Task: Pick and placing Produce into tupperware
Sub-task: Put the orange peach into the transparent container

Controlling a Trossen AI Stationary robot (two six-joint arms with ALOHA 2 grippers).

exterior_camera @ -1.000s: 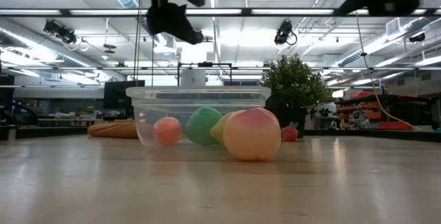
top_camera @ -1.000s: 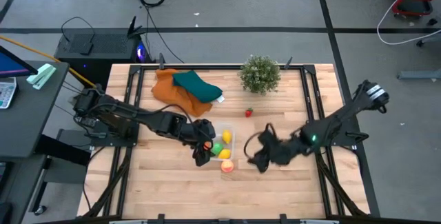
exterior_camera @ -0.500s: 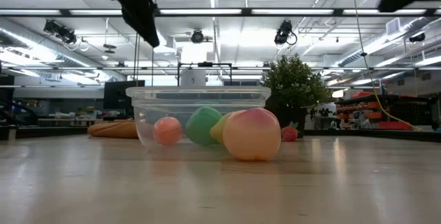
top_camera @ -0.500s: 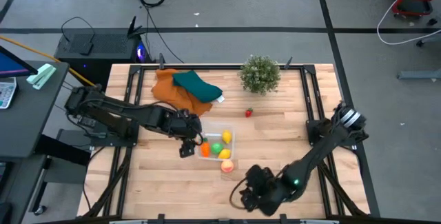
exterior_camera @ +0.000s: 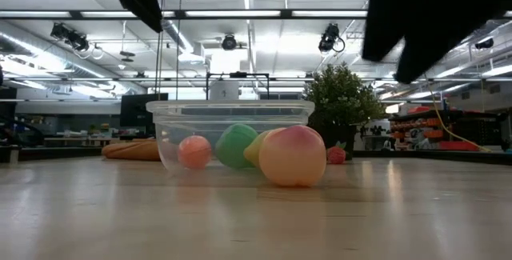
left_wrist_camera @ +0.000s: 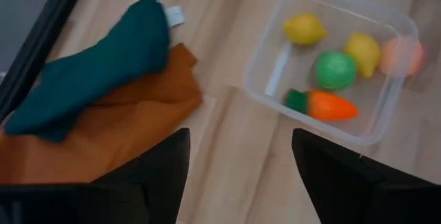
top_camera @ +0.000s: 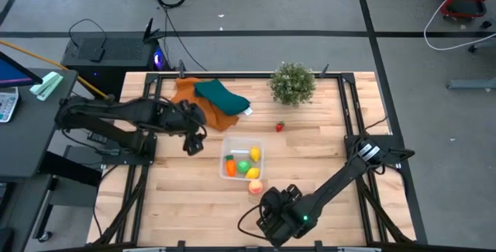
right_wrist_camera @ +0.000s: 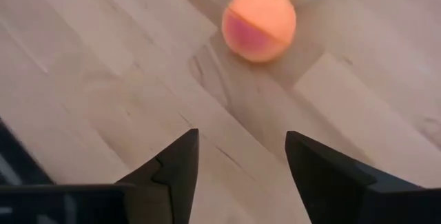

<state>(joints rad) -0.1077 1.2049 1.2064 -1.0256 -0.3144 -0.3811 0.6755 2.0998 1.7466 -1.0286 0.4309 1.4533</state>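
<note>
The clear tupperware (top_camera: 242, 161) stands mid-table and holds an orange carrot (left_wrist_camera: 329, 105), a green piece (left_wrist_camera: 335, 69) and two yellow pieces (left_wrist_camera: 304, 28). A peach (top_camera: 256, 187) rests on the wood against the tub's near side, and it also shows in the right wrist view (right_wrist_camera: 258, 23). A small red strawberry (top_camera: 280, 126) lies farther back. My left gripper (top_camera: 194, 141) hangs open above the table, left of the tub. My right gripper (top_camera: 273, 210) is open near the front edge, just short of the peach. Neither has anything between its fingers.
Orange and teal cloths (top_camera: 209, 101) lie at the far left, behind my left gripper. A bushy potted plant (top_camera: 293, 83) stands at the far edge. Bare wood stretches to the right of the tub and along the near edge (top_camera: 178, 213).
My left gripper has drawn back from over the tub, toward the table's left and far side, and has risen. My right gripper has swung from the right of the tub to the near edge, sinking and tipping downward. The produce has kept still.
</note>
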